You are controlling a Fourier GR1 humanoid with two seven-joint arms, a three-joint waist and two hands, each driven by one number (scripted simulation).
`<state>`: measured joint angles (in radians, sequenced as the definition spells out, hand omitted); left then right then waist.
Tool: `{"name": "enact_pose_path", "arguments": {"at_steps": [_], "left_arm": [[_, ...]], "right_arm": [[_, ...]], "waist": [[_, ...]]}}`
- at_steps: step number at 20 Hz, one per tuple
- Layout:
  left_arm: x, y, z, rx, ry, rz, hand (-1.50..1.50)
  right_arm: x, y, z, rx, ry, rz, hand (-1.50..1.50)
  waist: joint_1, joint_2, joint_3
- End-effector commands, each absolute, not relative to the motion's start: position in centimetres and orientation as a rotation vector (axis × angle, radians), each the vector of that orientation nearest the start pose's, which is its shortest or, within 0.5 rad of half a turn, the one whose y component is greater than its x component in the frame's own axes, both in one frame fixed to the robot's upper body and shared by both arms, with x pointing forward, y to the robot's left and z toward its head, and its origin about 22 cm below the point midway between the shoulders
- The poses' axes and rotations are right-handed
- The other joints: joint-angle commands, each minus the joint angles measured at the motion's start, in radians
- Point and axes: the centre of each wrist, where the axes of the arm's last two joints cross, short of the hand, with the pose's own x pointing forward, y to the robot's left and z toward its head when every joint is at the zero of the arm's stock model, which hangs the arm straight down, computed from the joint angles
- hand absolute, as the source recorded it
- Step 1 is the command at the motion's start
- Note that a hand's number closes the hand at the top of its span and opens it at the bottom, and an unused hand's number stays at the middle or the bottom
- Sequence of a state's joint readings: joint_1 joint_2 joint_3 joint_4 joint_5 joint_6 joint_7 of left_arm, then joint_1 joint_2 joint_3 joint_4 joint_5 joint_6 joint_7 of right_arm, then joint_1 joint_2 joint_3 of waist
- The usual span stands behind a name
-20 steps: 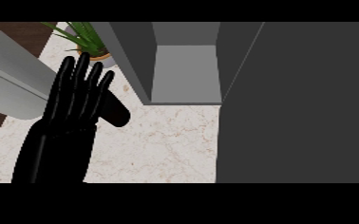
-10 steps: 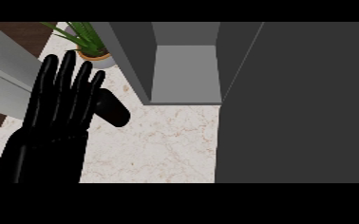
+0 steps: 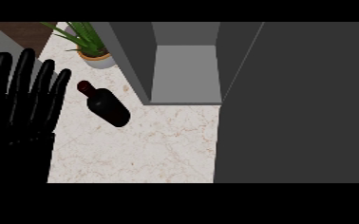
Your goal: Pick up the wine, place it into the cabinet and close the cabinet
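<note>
One black hand [image 3: 32, 99] shows, at the left edge of the head view: the robot's left, fingers straight and spread, pointing up the view, holding nothing. It's just moved left. Right hand isn't in sight at all.

Just to the right of those fingertips, on the pale marbled table [image 3: 154, 152], lies the dark glass wine bottle [image 3: 107, 104]. It's on its side, apart from the hand w/ a strip of bare table between. Long axis runs on a diagonal: neck and cap toward the upper left, fat base toward the lower right. So the left hand is the nearer one, prob. the only candidate as things stand, and the bottle sits to its right, roughly level w/ the fingers.

Past the bottle's neck, a small potted green plant in a grey pot w/ an orange rim [image 3: 92, 52] stands near the table's far left corner. Right of that is the grey cabinet [image 3: 184, 73], its inside open to view and nothing in it. A big dark grey panel [image 3: 291, 104], likely the cabinet door, fills the right side.

Bottle not yet picked up; whole task ahead, I'd say.
</note>
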<state>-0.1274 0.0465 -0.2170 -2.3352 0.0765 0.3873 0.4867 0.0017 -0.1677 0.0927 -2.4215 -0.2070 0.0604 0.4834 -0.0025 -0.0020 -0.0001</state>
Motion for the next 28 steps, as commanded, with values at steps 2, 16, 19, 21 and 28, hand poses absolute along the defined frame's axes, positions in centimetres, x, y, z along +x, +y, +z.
{"name": "enact_pose_path", "arguments": {"at_steps": [2, 16, 19, 21, 28], "left_arm": [[17.8, 21.4, 18.9, -0.184, -1.905, 0.23, -1.5], [20.8, 27.8, 16.6, -0.152, -1.797, 0.302, -1.5], [20.4, 26.1, 15.5, -0.162, -1.772, 0.281, -1.5], [20.8, 28.6, 13.5, -0.158, -1.748, 0.297, -1.5], [22.9, 28.4, 9.8, -0.175, -1.701, 0.272, -1.5]], "right_arm": [[13.0, -22.7, 20.9, 0.242, -1.953, 0.254, -1.5], [13.0, -23.2, 20.9, 0.225, -1.936, 0.283, -1.5], [12.6, -22.2, 21.1, 0.226, -1.948, 0.234, -1.5], [13.3, -21.7, 20.7, 0.239, -1.944, 0.261, -1.5], [11.6, -22.5, 21.7, 0.253, -1.933, 0.292, -1.5]], "waist": [[0.0, 0.001, -0.001], [-0.005, 0.001, 0.0], [-0.002, 0.0, 0.0], [0.0, 0.001, -0.001], [-0.007, 0.0, 0.0]]}}
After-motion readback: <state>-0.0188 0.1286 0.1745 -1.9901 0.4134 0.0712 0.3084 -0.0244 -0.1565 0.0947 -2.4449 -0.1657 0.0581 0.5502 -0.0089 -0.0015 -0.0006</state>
